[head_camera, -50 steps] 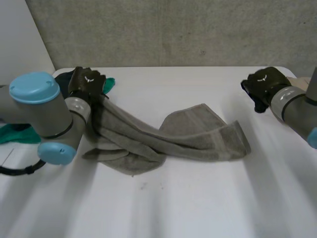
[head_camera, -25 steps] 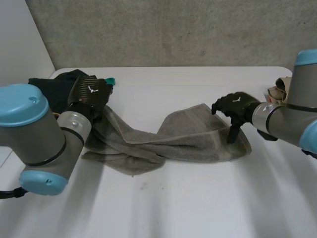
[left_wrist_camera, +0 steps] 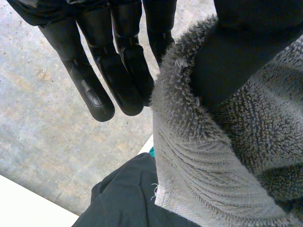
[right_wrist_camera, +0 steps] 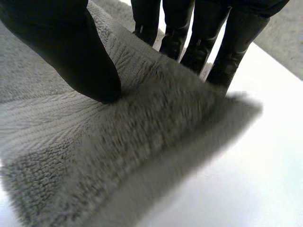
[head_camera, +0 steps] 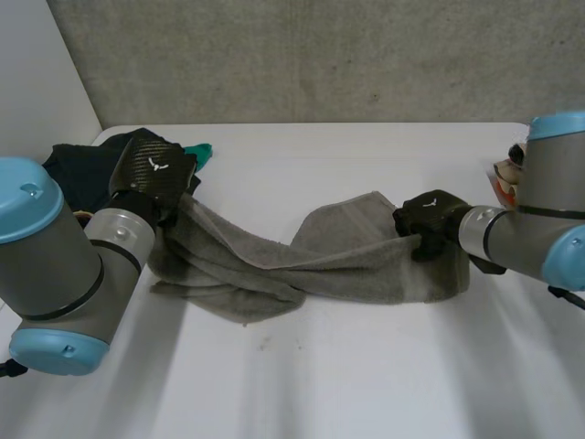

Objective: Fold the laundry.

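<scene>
Right hand (head_camera: pixel 428 219) has dropped onto right end of towel (head_camera: pixel 347 261) since half a second ago; thumb on top, fingers under edge, pinching it. Left hand (head_camera: pixel 151 174) raised at left end, thumb nipping cloth against straight fingers. Towel grey terry with ribbed border, rumpled lengthwise across white table (head_camera: pixel 320 366).

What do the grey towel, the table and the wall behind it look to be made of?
The towel: terry cloth, probably cotton; looped fuzzy pile with a flat ribbed band near its edge. The table: smooth, matte white top, perhaps laminate or painted board. The wall: rough, mottled grey, looks like concrete.
</scene>
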